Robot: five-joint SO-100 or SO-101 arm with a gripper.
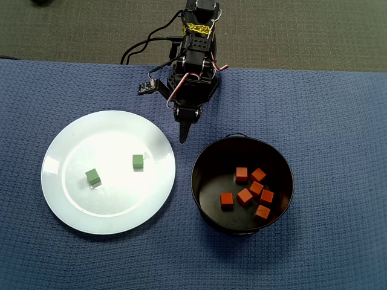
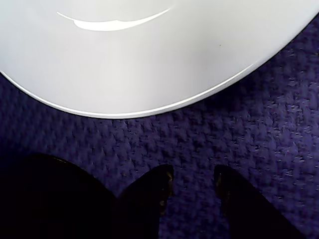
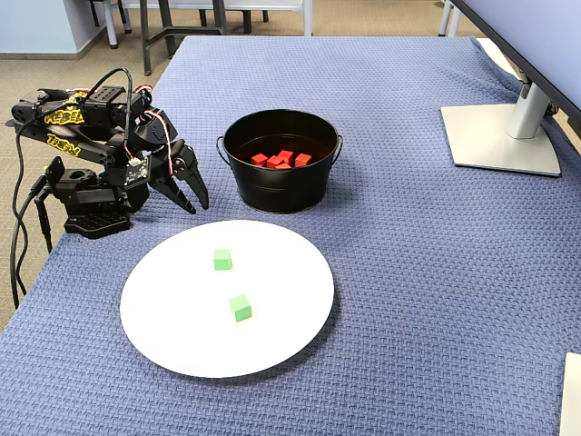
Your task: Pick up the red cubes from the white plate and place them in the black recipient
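Red cubes all lie inside the black recipient; we count seven there, bunched toward one side of its floor. On the white plate we find only two green cubes, set apart from each other, so the sorting looks finished to us. Our gripper hangs empty above the blue cloth, beside the plate and near the pot, fingers slightly apart, seemingly folded back to rest because nothing red remains to fetch.
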